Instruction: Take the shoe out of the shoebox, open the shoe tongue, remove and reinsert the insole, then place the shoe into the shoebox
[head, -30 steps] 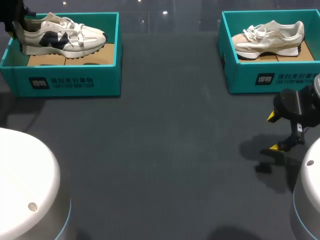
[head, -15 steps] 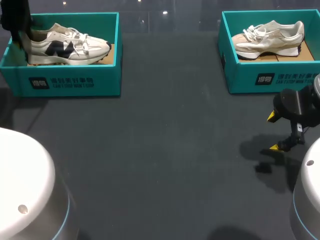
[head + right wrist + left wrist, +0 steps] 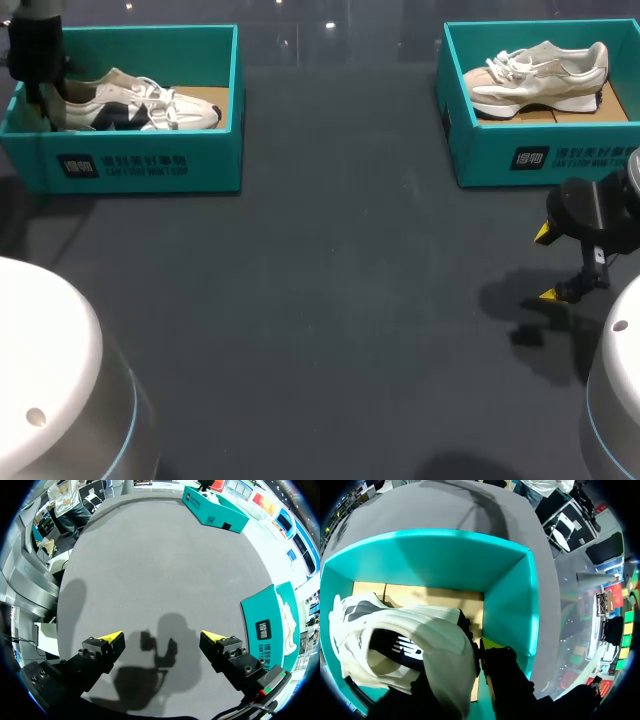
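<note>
The left gripper (image 3: pixel 472 652) is gripping the heel of the white and navy shoe (image 3: pixel 405 645). 1 yellow-tipped finger (image 3: pixel 490 643) is pressing against the outside of the heel, and the other is hiding behind the heel collar, so the 2 fingers are standing close together with the heel between them. The shoe is sitting low inside the left shoebox (image 3: pixel 140 165), along its near wall, with its heel at the left end and its toe pointing right. It is lying over the brown cardboard liner (image 3: pixel 435 597), though whether the sole is resting on it cannot be told. The left arm is coming down into the box's left end at the far left of the table (image 3: pixel 330 300). The right gripper (image 3: pixel 162 640) is hanging with its 2 fingers spread wide, holding nothing and touching nothing, above bare table near the right edge and casting a shadow there. Just beyond it, at the far right, the right shoebox (image 3: pixel 540 160) is holding a beige shoe (image 3: pixel 540 75) with its toe pointing left.
</note>
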`<action>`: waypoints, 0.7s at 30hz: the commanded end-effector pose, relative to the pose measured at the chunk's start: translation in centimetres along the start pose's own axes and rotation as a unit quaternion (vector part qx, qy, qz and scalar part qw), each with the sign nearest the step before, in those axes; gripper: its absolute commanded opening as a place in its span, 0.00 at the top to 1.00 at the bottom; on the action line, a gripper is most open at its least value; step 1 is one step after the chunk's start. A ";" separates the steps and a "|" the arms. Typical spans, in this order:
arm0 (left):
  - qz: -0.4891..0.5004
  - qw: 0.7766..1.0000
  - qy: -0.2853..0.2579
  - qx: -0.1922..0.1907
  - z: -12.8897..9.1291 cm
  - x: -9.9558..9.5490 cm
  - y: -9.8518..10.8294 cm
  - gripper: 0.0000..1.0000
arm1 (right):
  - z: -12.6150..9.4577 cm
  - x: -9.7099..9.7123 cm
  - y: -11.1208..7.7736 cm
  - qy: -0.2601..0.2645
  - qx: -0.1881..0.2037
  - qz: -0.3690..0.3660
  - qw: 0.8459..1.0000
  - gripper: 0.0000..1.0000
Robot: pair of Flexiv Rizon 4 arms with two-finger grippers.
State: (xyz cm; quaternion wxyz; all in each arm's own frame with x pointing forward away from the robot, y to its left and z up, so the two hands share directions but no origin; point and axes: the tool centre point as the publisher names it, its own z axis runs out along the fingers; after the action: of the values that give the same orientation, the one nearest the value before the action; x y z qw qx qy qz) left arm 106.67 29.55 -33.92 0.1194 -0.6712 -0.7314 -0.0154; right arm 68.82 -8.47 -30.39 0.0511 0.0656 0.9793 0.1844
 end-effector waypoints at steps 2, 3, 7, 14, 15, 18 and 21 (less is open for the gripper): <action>0.005 1.000 -0.007 -0.005 0.3 0.3 -1.2 1.00 | -0.1 0.2 0.0 -0.001 0.001 0.000 1.000 0.00; 0.008 1.000 -0.008 -0.003 0.4 0.2 -1.4 1.00 | -0.1 0.2 0.0 -0.001 0.001 0.000 1.000 0.00; 0.015 1.000 -0.007 -0.002 0.9 -0.2 -1.8 1.00 | -0.1 0.2 0.0 -0.001 0.001 0.000 1.000 0.00; 0.023 1.000 -0.007 -0.001 1.4 -1.4 -2.4 1.00 | -0.1 0.2 0.0 -0.001 0.001 0.000 1.000 0.00; 0.022 1.000 -0.005 -0.004 1.5 -1.6 -2.4 1.00 | -0.1 0.2 0.0 -0.001 0.001 0.000 1.000 0.00; 0.022 1.000 -0.005 -0.004 1.8 -1.9 -2.5 1.00 | -0.1 0.2 0.0 -0.001 0.001 0.000 1.000 0.00; 0.020 1.000 -0.005 -0.006 2.2 -2.2 -2.5 1.00 | -0.1 0.2 0.0 -0.001 0.001 0.000 1.000 0.00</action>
State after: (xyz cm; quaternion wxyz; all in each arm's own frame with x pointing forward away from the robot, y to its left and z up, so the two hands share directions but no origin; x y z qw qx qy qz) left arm 104.30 27.75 -35.80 0.1138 -0.6862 -0.7183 -0.0107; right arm 68.82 -8.47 -30.39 0.0511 0.0656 0.9793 0.1844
